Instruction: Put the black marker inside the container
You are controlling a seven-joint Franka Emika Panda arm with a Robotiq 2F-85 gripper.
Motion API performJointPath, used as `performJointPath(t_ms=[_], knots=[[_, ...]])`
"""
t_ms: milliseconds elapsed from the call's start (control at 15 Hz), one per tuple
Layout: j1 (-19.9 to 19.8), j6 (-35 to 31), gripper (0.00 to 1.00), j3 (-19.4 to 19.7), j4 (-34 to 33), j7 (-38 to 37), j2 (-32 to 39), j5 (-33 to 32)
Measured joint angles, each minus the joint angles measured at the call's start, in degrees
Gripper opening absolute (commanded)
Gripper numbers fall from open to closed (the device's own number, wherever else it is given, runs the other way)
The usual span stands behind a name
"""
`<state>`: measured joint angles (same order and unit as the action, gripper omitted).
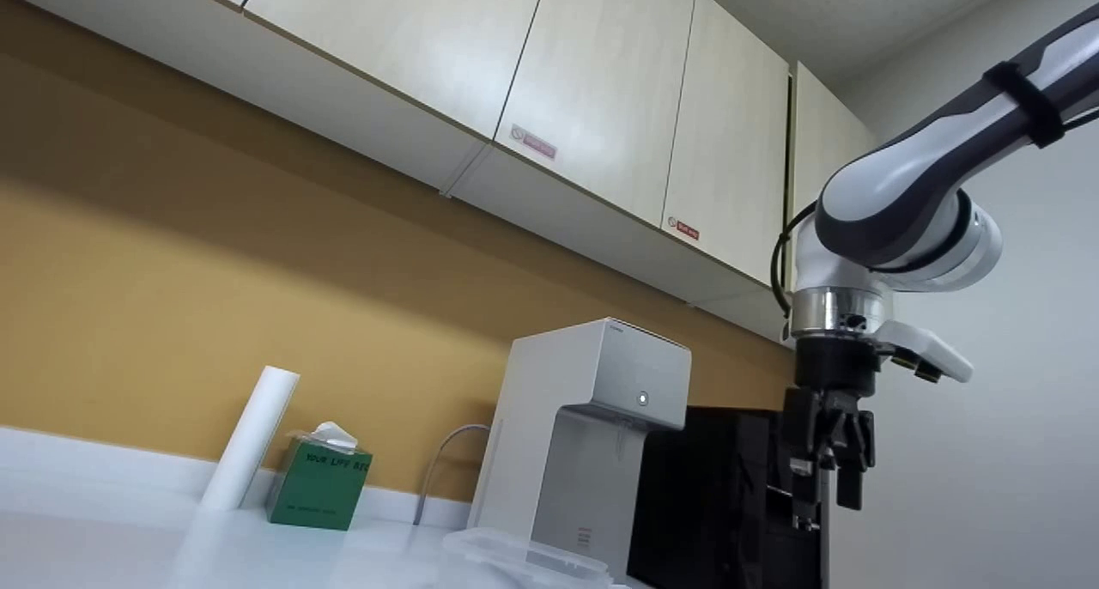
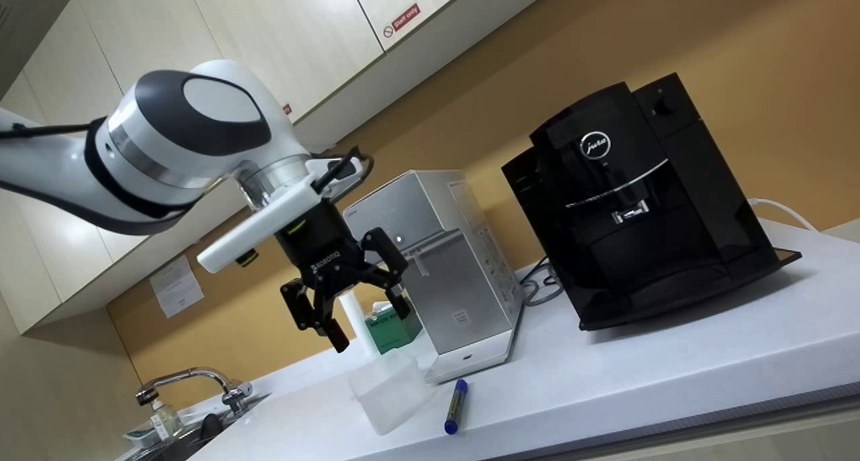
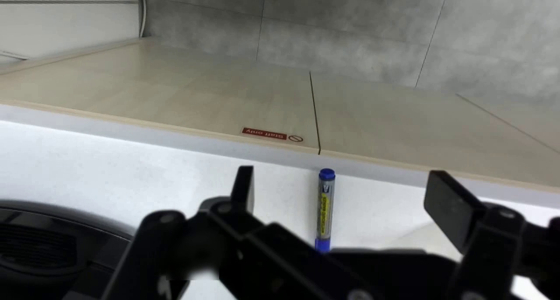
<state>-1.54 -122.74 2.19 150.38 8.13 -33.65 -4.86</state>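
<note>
The marker (image 2: 456, 406) has a grey body, blue ends and a yellow label; no black marker shows. It lies on the white counter near the front edge, beside the container. The container (image 2: 390, 392) is a translucent plastic box; its rim also shows in an exterior view (image 1: 525, 556). In the wrist view the marker (image 3: 325, 208) appears between the fingers, its lower end partly hidden by the gripper. My gripper (image 2: 370, 321) is open and empty, above the counter and apart from the marker. It also shows open in an exterior view (image 1: 828, 501) and the wrist view (image 3: 345, 197).
A grey-white water dispenser (image 2: 463, 293) stands behind the container. A black coffee machine (image 2: 645, 212) stands farther along the counter (image 2: 672, 360). A green tissue box (image 1: 319, 486) and a white roll (image 1: 251, 439) stand by the wall. Cabinets (image 1: 592, 100) hang above. A sink faucet (image 2: 195, 377) is at the far end.
</note>
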Motion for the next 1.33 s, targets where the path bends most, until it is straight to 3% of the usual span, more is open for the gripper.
performJointPath(t_ms=[333, 533, 867, 1333], knots=[[-0.12, -6.76, 1.0, -8.37, 0.27, -19.66, 4.92, 0.67], [-0.68, -9.16, 1.0, -10.8, -0.02, -26.45, 8.08, 0.56], [-0.61, -10.75, 1.0, -9.37, -2.07, -25.73, 12.88, 2.59], [-0.18, -18.89, 1.0, -7.15, -4.38, -21.38, 19.61, 4.0]])
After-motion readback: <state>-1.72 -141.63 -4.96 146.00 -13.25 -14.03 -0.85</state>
